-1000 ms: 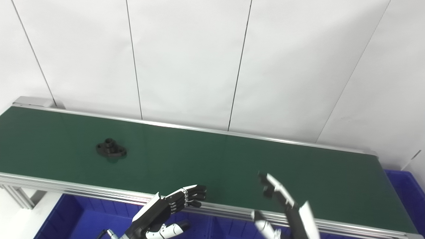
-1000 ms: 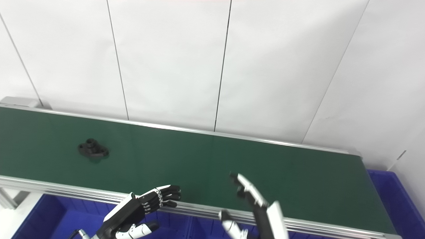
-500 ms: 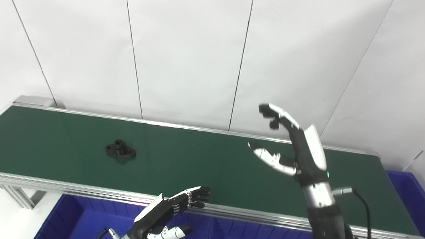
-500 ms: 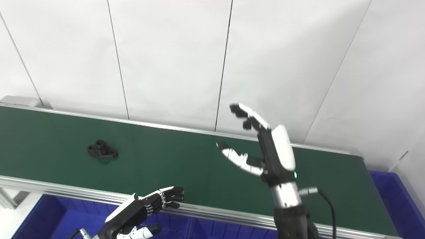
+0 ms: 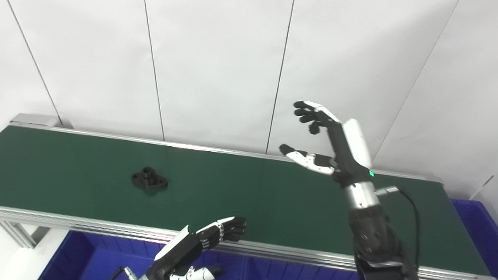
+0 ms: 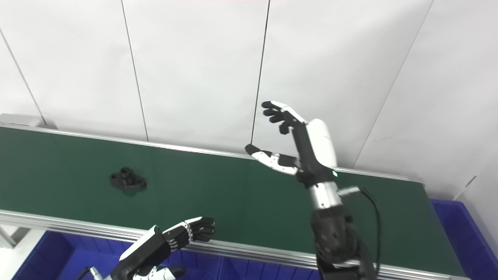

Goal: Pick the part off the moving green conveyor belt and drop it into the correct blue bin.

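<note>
While our right hand hangs raised above the green conveyor belt, fingers spread and empty, the black part lies on the belt well to its left. Our left hand waits open near the belt's front rail, right of the part.

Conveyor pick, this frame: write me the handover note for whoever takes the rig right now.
Left hand: open, empty, low at the near rail of the conveyor belt.
Right hand: open, empty, raised above the belt's far side.
Black part: lying on the belt, left of both hands, untouched.
Blue bins: one below the near rail, one past the belt's right end.
Done: nothing picked.
Left: grasp the part, drop it in the correct bin.
</note>
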You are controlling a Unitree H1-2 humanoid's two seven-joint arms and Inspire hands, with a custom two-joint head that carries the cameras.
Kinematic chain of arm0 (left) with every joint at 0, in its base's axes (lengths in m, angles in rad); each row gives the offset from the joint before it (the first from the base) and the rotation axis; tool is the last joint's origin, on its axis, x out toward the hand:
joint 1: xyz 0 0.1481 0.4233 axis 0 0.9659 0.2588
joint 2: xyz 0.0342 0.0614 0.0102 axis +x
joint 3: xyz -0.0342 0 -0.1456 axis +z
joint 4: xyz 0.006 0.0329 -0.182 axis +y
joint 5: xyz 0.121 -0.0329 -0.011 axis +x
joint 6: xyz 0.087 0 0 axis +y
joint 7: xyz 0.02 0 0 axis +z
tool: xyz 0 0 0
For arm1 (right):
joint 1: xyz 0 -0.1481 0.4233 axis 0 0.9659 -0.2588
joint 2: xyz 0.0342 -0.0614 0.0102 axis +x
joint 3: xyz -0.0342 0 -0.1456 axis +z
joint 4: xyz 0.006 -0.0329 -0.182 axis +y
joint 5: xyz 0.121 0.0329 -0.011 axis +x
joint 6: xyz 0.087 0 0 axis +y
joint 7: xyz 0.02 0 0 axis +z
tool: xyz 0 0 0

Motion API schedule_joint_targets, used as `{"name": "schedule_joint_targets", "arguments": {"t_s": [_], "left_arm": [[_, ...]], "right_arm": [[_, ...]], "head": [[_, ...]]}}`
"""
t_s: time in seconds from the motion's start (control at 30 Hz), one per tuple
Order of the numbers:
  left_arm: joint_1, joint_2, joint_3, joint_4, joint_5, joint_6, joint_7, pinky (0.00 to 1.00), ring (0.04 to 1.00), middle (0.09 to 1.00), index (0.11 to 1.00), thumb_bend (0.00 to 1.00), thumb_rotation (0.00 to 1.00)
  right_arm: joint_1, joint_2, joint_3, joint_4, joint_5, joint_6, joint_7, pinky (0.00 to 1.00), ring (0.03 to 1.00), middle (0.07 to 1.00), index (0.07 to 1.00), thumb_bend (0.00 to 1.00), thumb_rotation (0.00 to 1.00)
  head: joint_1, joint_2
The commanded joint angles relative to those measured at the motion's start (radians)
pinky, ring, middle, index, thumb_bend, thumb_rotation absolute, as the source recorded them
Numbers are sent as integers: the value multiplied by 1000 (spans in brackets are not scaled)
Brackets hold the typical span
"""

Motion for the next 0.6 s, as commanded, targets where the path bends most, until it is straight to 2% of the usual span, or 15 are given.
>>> {"name": "schedule_joint_targets", "arguments": {"t_s": [0.0,0.07,0.17,0.47,0.57], "left_arm": [[4,13,1,-36,-20,-36,0,826,871,898,885,458,620],[11,15,2,-38,-22,-36,0,827,873,901,886,452,621],[20,21,5,-44,-22,-36,1,827,876,903,886,445,620],[39,30,-6,-67,-29,-35,11,824,874,903,885,447,623],[46,30,-10,-76,-24,-35,13,827,878,906,888,452,628]], "right_arm": [[-90,0,16,7,-30,1,-21,648,692,718,763,737,231],[-129,-1,25,38,-40,13,-13,653,693,717,755,784,215],[-186,0,40,89,-54,40,-1,676,710,732,764,799,242],[-350,29,85,371,-46,61,-16,670,735,757,809,877,360],[-400,55,104,485,-30,41,-26,690,759,790,828,913,381]], "head": [[1,3],[3,5],[8,10],[11,20],[17,23]]}}
